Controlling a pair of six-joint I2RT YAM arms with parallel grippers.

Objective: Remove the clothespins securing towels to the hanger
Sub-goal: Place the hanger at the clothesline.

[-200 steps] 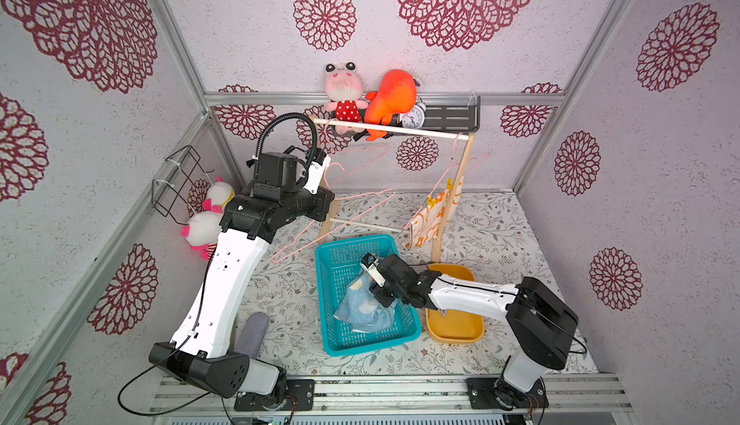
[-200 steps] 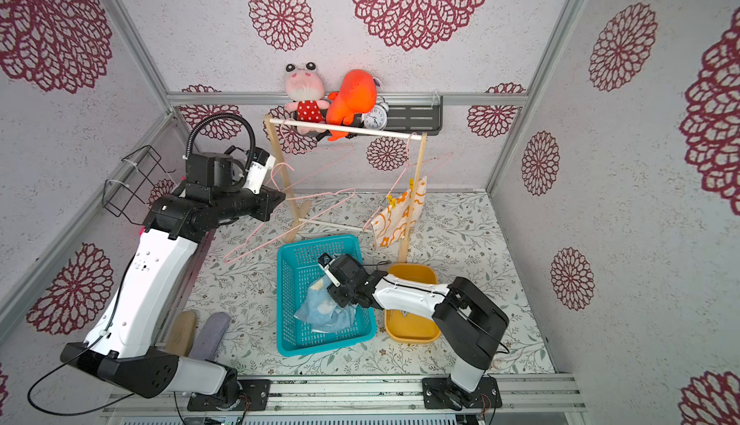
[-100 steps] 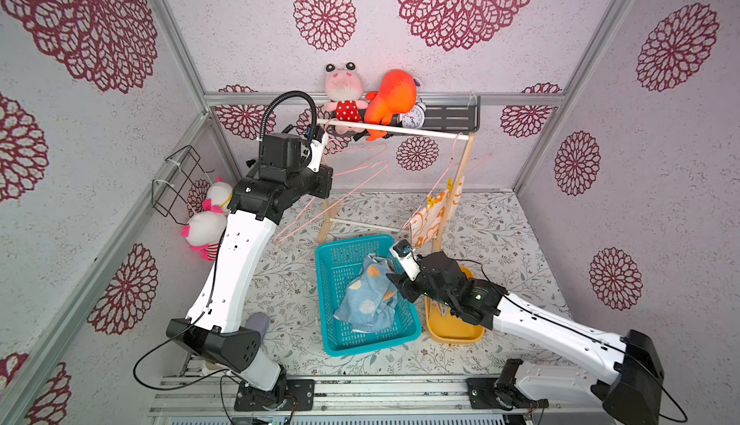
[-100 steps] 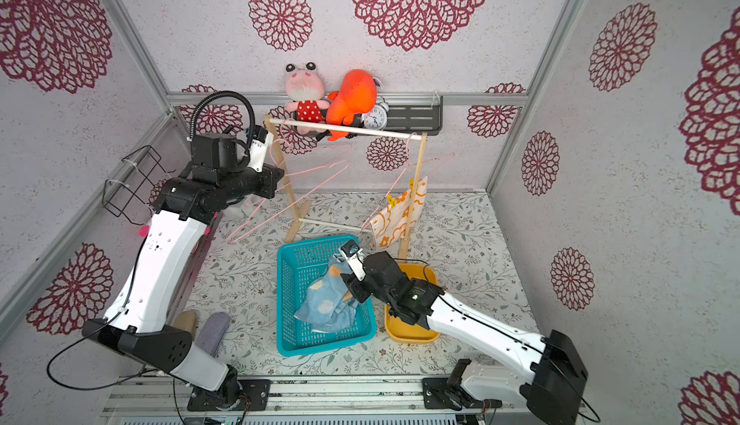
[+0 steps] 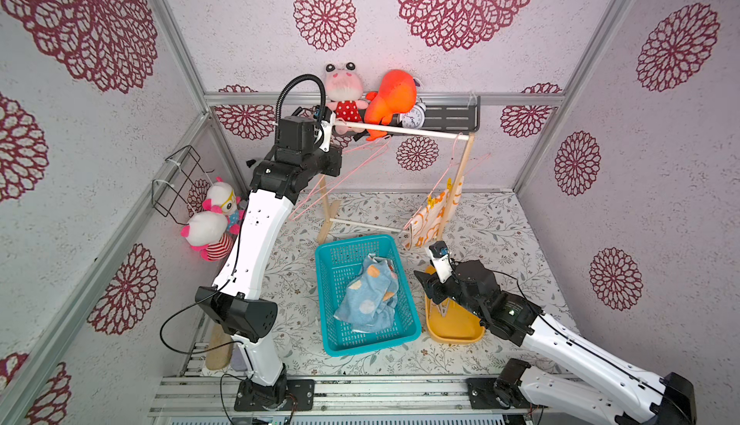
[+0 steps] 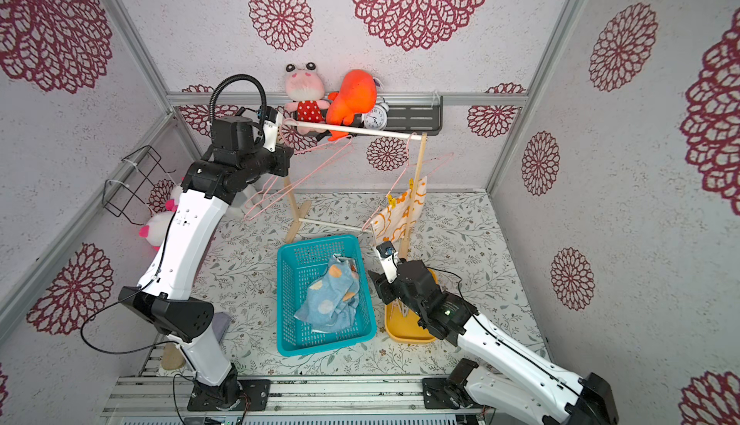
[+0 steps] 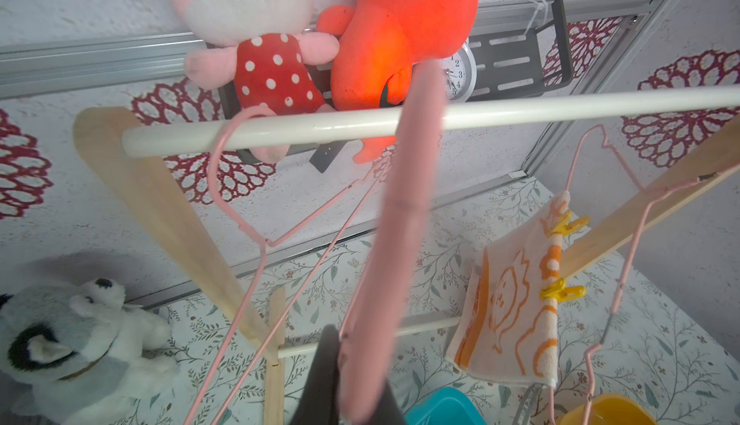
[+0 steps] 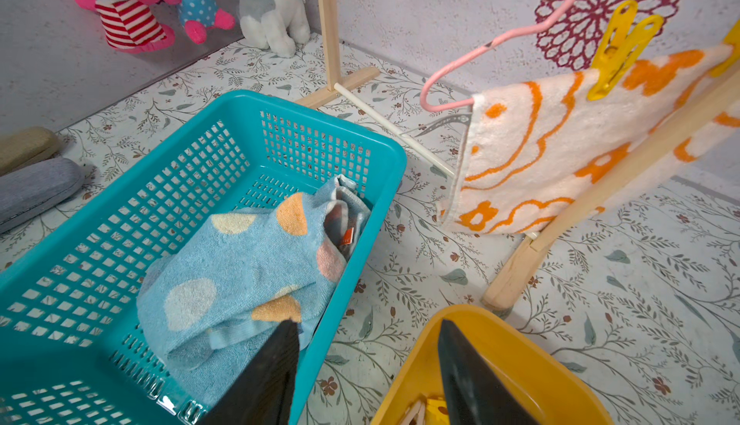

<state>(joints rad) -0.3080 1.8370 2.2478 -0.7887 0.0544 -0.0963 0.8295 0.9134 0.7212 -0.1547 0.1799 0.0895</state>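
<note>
1. Swung off the teal basket (image 8: 120, 202) since a second ago, the right jaws now hang over the yellow tub (image 8: 540, 371), parted and empty; only the right wrist view shows that gap.
2. Loose clothespins (image 8: 416, 411) lie in the tub; a blue towel (image 8: 240, 262) is crumpled in the basket.
3. Farther back, the white-and-orange towel (image 7: 516, 315) hangs pinned to its pink hanger (image 8: 444, 106); the left wrist view shows two yellow clothespins (image 7: 564, 224) on it.
4. Up at the rail (image 7: 520, 110), the left jaws are closed on an empty pink hanger (image 7: 400, 222).

Before you — crumpled towel (image 5: 370, 294) in basket (image 5: 354, 241), tray (image 5: 456, 331) just right of it; rack (image 5: 420, 132) behind, hanging towel (image 5: 434, 218) at its right end.
</note>
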